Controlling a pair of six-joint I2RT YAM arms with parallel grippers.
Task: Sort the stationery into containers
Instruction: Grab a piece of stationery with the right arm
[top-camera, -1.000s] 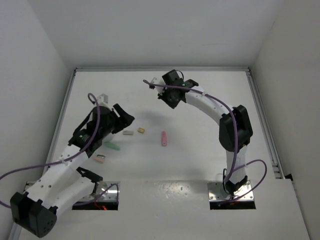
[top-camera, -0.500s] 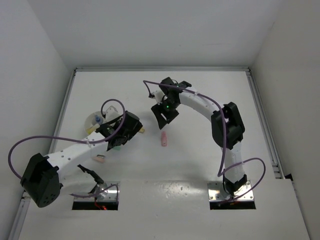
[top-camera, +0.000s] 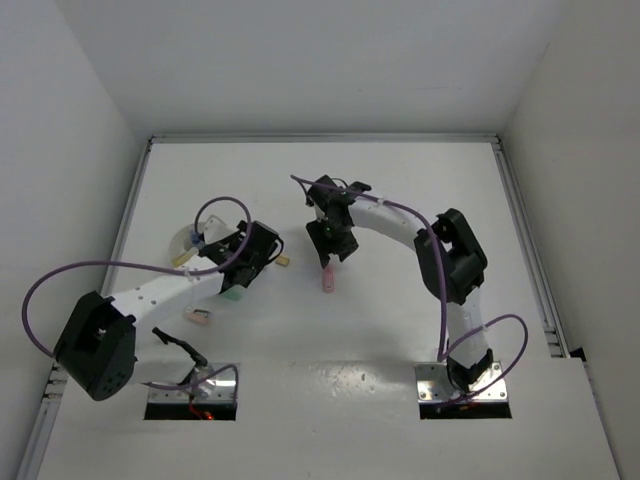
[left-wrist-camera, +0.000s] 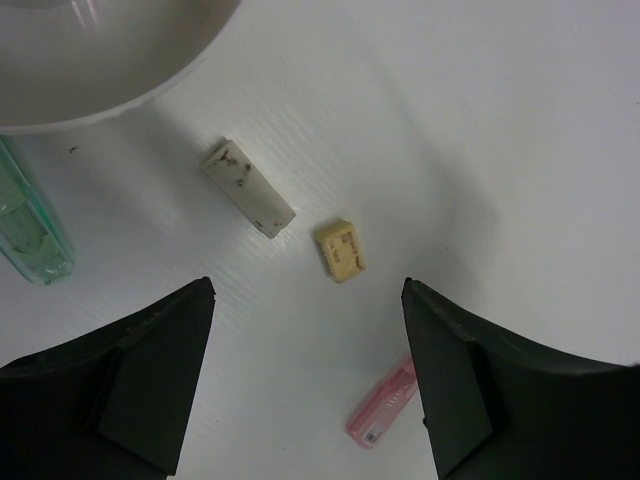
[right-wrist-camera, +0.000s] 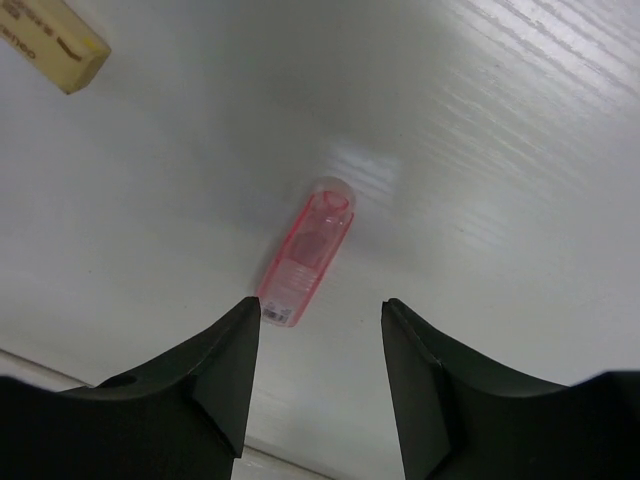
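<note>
**Entry: both arms moved in over loose stationery, nothing gripped yet**

- Change, right arm: within the last second the right end effector (top-camera: 330, 245) came from the far middle of the counter (top-camera: 400, 330) toward the near side. It stood directly above the pink marker (top-camera: 327, 278).
- Change, left arm: the left end effector (top-camera: 252, 262) dropped lower and turned. This uncovered the bowl (top-camera: 188, 240) in the top view and brought the end effector closer to the small blocks.
- Items: the pink marker lay in the same spot across all three top views. No piece appeared to have moved.
- Meaning for the task (a judgement): this second went on approach only. The sorting count did not advance, and two pick-ups seemed to be in preparation.
- Right end effector (right-wrist-camera: 320, 315): fingers part open and holding nothing. The pink marker (right-wrist-camera: 305, 260) lay flat on the counter just ahead of the gap and touched neither finger.
- Left end effector (left-wrist-camera: 305, 300): fingers spread wide and empty.
  - The tan block (left-wrist-camera: 341, 250) lay just beyond the gap, with the grey block (left-wrist-camera: 248, 187) beside it.
  - The green marker (left-wrist-camera: 35, 230) lay off to one side.
  - The bowl (left-wrist-camera: 150, 70) was beyond the blocks, close to the grey one.
- Remaining loose: a pink block (top-camera: 200, 318) near the left arm's forearm, apart from the rest.
</note>
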